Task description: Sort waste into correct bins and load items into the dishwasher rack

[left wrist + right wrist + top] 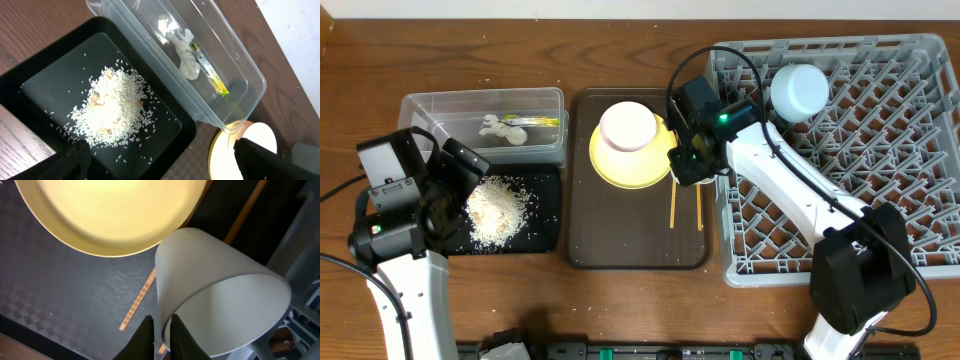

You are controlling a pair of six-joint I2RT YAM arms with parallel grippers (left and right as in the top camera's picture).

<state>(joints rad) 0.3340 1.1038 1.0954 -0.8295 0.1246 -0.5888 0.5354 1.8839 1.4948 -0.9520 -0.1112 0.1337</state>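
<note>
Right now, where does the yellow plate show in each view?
Overhead: yellow plate centre, on the brown tray.
Left wrist: bottom right corner, cut off by the edge.
Right wrist: across the top, above the small white cup.
Shared landmark: the brown tray beneath it.

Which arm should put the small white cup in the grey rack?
Probably right. The right gripper pinches the small white cup by its rim beside the grey lattice plastic rack; the left gripper hangs open over the shallow black tray.
</note>
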